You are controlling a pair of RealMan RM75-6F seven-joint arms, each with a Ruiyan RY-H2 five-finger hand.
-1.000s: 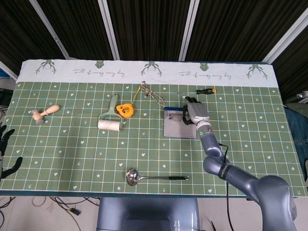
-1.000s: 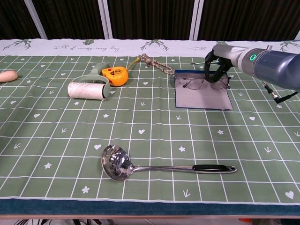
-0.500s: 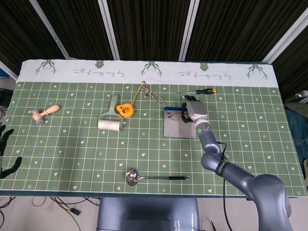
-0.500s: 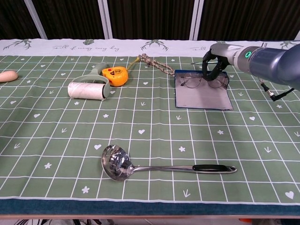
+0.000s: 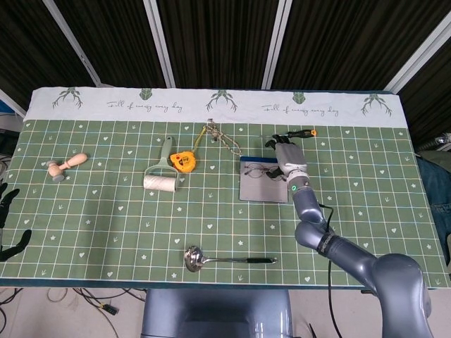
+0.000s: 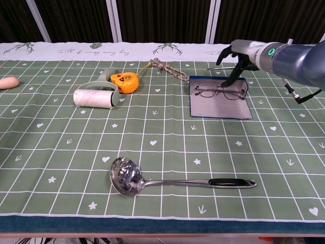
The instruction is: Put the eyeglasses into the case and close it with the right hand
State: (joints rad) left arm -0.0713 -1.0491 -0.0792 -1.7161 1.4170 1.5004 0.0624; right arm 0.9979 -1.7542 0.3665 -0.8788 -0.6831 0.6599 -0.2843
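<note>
The eyeglasses (image 6: 219, 91) are seen lying on the open case (image 6: 219, 105), just under the right hand (image 6: 237, 57). The hand's fingers are spread apart and nothing is held (one fingertip may touch the frame; it cannot be told). A moment ago the glasses were wrapped by the fingers; now they have been let go.
</note>
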